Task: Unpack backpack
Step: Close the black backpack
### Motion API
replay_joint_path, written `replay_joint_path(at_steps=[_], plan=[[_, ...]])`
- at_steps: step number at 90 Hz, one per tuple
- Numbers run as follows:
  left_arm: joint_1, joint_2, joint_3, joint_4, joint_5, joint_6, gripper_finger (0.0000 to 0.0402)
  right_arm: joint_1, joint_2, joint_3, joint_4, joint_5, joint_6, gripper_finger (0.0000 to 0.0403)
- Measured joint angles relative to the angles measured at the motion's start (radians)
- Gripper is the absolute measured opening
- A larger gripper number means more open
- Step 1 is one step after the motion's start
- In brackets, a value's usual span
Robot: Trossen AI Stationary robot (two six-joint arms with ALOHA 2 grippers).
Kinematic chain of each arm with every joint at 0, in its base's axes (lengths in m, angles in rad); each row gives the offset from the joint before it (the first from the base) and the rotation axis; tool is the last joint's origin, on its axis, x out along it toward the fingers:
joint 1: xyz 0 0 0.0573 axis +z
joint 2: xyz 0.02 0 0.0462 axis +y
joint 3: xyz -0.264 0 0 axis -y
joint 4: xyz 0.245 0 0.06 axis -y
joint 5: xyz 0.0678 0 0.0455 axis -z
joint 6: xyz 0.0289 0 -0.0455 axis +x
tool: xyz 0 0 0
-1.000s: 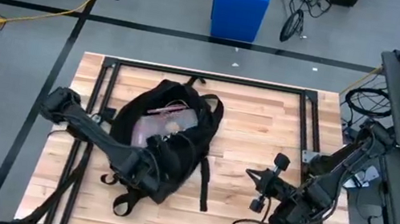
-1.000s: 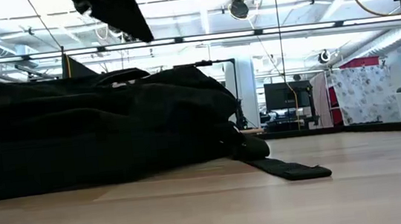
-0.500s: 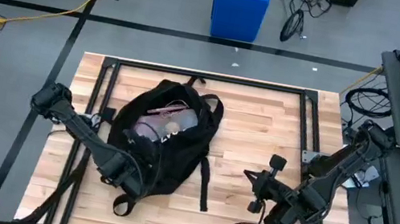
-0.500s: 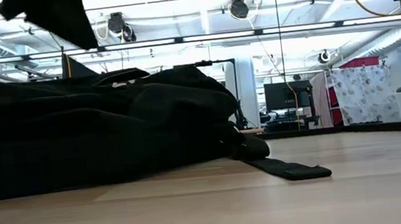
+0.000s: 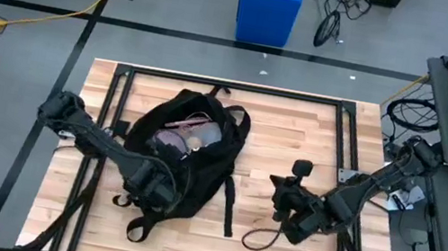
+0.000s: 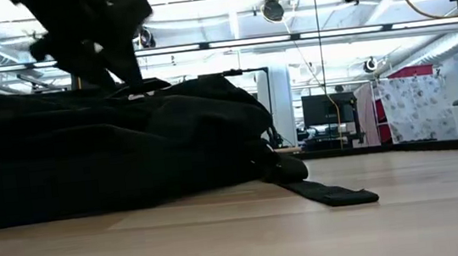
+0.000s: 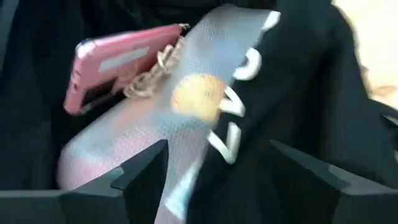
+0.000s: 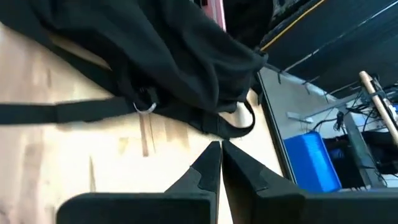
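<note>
The left pincer (image 5: 160, 190), fingers spread and empty, hung over the open backpack (image 5: 201, 154) (pink case inside), while the right pincer (image 5: 283, 196) sat closed at three o'clock.

Two dark, jointed arms, each ending in a black gripper with tapered, angular fingers (image 8: 208, 165).

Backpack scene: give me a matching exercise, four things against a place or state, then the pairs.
Things:
1. backpack
2. pink case
3. left gripper
4. right gripper

Place or state:
A. fingers shut, over bare table right of the bag
B. lying open on the wood
C. fingers open, at the bag's near edge
D. inside the bag, beside a chain

Pairs: 1-B, 2-D, 3-C, 4-A
</note>
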State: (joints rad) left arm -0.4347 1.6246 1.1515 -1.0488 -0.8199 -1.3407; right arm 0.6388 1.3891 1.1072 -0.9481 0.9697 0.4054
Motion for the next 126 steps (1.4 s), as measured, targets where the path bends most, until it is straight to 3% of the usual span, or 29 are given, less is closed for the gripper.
replay_joint_path(at_steps=[17,36,50,69,97,116,126], plan=[[0.094,0.001,0.0,0.066,0.065,0.141,0.0252,-0.076,0.0,0.0,0.024,-0.083,-0.134,0.0],[0.179,0.053,0.0,0.18,0.216,0.278,0.0202,-0.132,-0.001,0.0,0.055,-0.131,-0.251,0.0],[0.23,0.096,0.0,0.181,0.225,0.332,0.0137,-0.157,-0.001,0.0,0.055,-0.139,-0.284,0.0],[0.244,0.11,0.0,0.239,0.218,0.451,0.0012,-0.176,-0.001,0.0,0.054,-0.139,-0.296,0.0],[0.116,0.104,0.102,0.233,0.209,0.535,0.0001,-0.184,-0.001,0.0,0.054,-0.138,-0.297,0.0],[-0.02,0.103,0.189,0.18,0.202,0.534,0.0,-0.184,-0.001,0.0,0.068,-0.138,-0.298,0.0],[-0.098,0.102,0.236,0.122,0.202,0.485,0.0,-0.184,-0.001,0.0,0.136,-0.138,-0.379,0.0]])
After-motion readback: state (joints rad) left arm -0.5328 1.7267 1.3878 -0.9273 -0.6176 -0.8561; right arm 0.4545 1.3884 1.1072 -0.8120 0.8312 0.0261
